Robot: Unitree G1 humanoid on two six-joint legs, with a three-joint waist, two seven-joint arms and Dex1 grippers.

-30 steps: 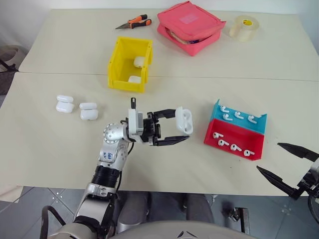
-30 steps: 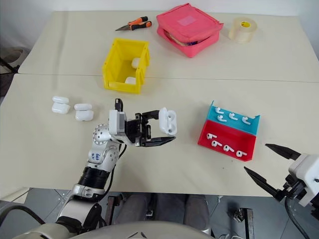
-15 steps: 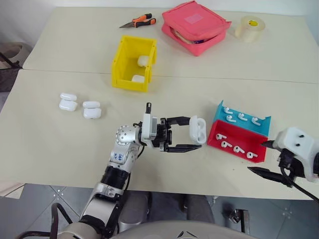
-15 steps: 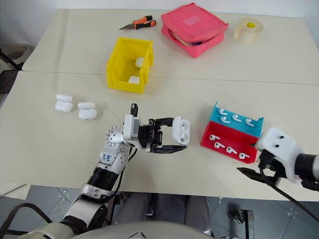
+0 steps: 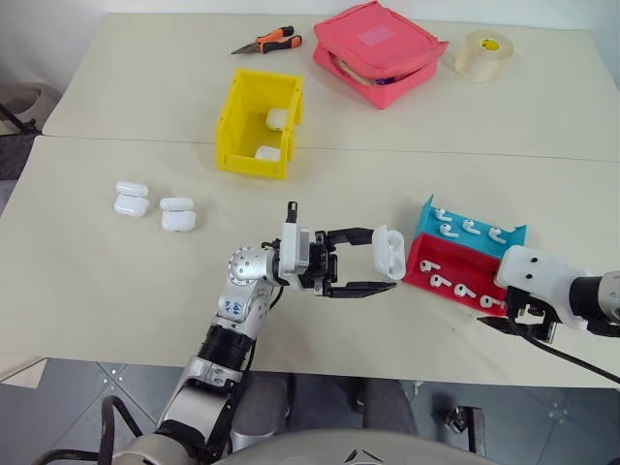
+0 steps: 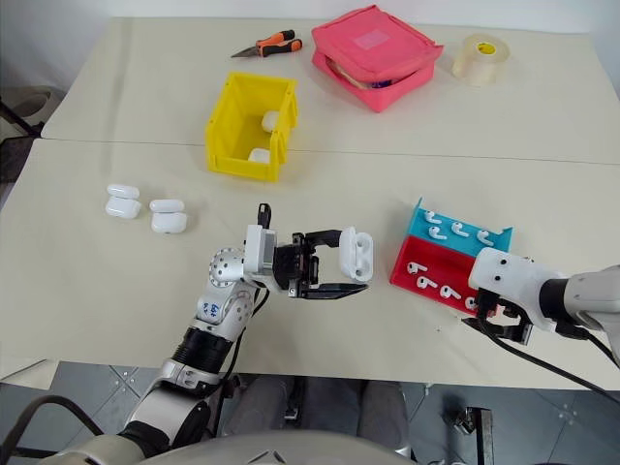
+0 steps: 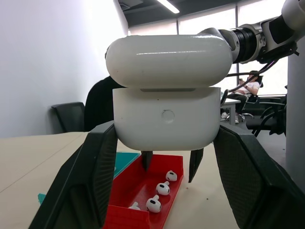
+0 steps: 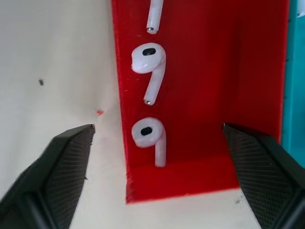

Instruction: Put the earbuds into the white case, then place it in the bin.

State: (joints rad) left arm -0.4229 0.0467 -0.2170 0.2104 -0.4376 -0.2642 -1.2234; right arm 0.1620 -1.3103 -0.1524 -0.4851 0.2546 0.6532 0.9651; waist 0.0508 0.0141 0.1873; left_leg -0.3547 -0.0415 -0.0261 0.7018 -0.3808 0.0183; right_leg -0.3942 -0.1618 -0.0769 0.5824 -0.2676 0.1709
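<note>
Head view, left gripper (image 5: 380, 267): gripping the case (image 5: 388, 253) above the table (image 5: 116, 281), just beside the tray (image 5: 460, 262), lid open.
Head view, right gripper (image 5: 504, 320): hanging over the tray's near corner, pointing down; fingers mostly hidden under the wrist.
Head view, earbuds (image 5: 455, 287): lying in rows, some in the red half, some in the blue half.
Head view, bin (image 5: 254, 121): standing well apart up the table, two cases already inside; two more cases (image 5: 155, 203) lying to the left.
Left wrist view, case (image 7: 167, 93): being pinched at both sides by the black fingers (image 7: 90, 176), lid swung open, ready for loading by the look of it.
Left wrist view, tray (image 7: 143, 195): sitting close beyond, earbuds (image 7: 159, 188) visible, right fingers dipping in behind the case.
Right wrist view, fingers (image 8: 62, 162): standing wide, straddling the red tray's (image 8: 214, 95) end.
Right wrist view, earbud (image 8: 150, 138): lying nearest, head toward the wall, stem toward the end lip; another (image 8: 150, 67) beyond it.
Advice, aim: centring on the nearest earbud, shifting toward the wall side before narrowing.
Advice, grip: closing across the stem or head gently, avoiding the wall and lip.
Advice, risk: glossy bud likely slipping or flicking out.
Advice, left side: keeping the case steady.
</note>
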